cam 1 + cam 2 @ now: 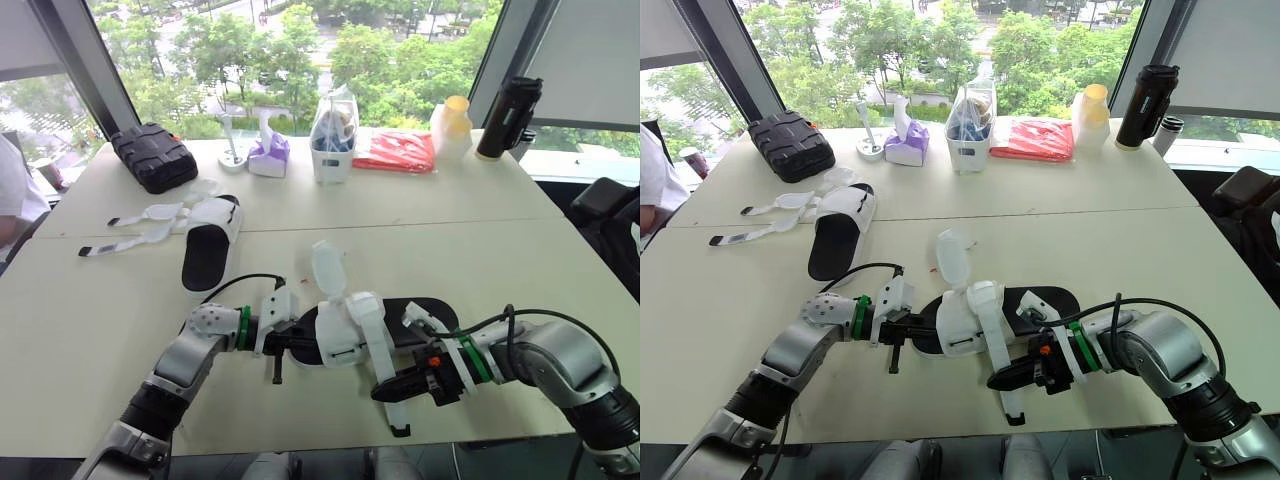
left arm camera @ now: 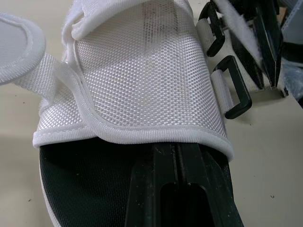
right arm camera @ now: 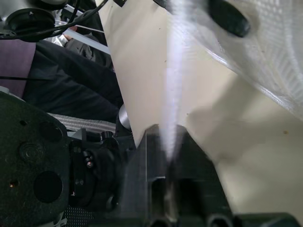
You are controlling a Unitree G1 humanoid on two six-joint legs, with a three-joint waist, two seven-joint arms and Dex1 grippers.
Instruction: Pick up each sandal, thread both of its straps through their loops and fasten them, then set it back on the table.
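The near sandal [image 1: 345,335], black sole with a white mesh upper, lies at the table's front middle. My left gripper [image 1: 297,342] is shut on its toe end; in the left wrist view its fingers [image 2: 163,189] lie on the black insole and reach under the upper [image 2: 142,80], beside two black loops [image 2: 232,87]. My right gripper [image 1: 386,390] is shut on a long white strap [image 1: 398,417] that hangs over the sandal's near side; the strap [image 3: 171,80] runs between the fingers. Another strap flap [image 1: 327,268] stands up behind. The second sandal [image 1: 210,243] lies farther left, its straps [image 1: 130,230] spread open.
Along the far edge stand a black case [image 1: 152,155], a tissue box [image 1: 268,155], a bagged container [image 1: 333,135], a red packet [image 1: 397,150], a yellow-lidded bottle [image 1: 452,125] and a black flask [image 1: 508,115]. A person's white sleeve [image 1: 15,190] shows at the left edge.
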